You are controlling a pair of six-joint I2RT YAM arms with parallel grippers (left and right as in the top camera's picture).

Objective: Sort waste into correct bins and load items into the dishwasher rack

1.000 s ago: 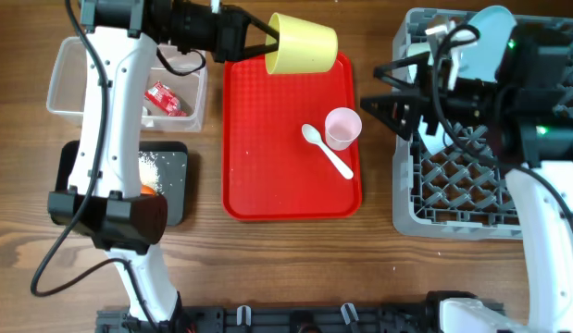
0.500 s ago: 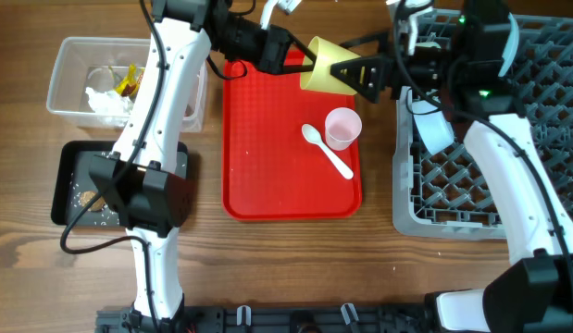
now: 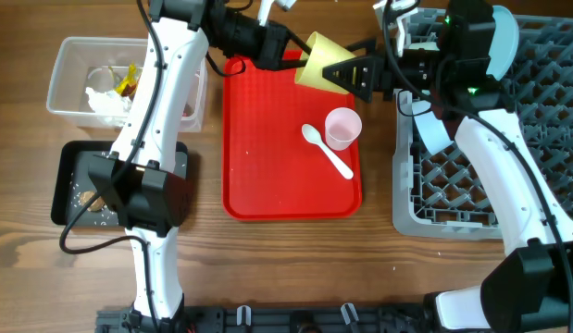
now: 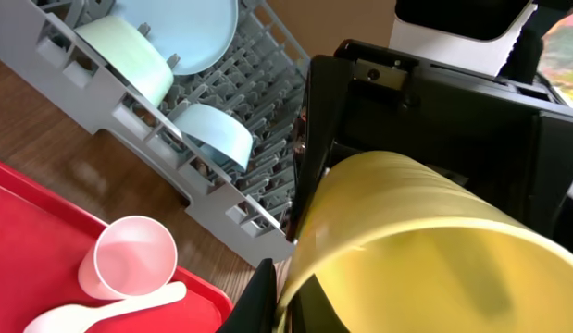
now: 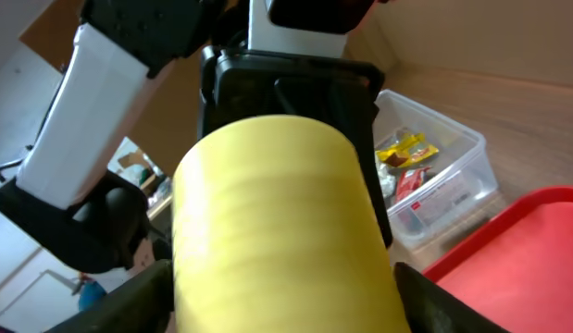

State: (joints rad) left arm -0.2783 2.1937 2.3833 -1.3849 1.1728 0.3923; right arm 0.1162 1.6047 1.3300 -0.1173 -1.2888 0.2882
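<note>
Left gripper (image 3: pixel 300 57) was clamped on the rim of the yellow plastic cup (image 3: pixel 316 63), which hung tipped on its side in the air over the far right corner of the flat red plastic tray (image 3: pixel 267 176). Right gripper (image 3: pixel 346 74) faced it from the side of the large grey plastic lattice rack (image 3: pixel 453 190), jaws standing apart on either flank of the cup's body; whether the pads pressed the cup could not be told. Small pink cup (image 3: pixel 342 127) stood upright near the tray's right edge, with the white plastic spoon (image 3: pixel 329 154) lying just beside it.
</note>
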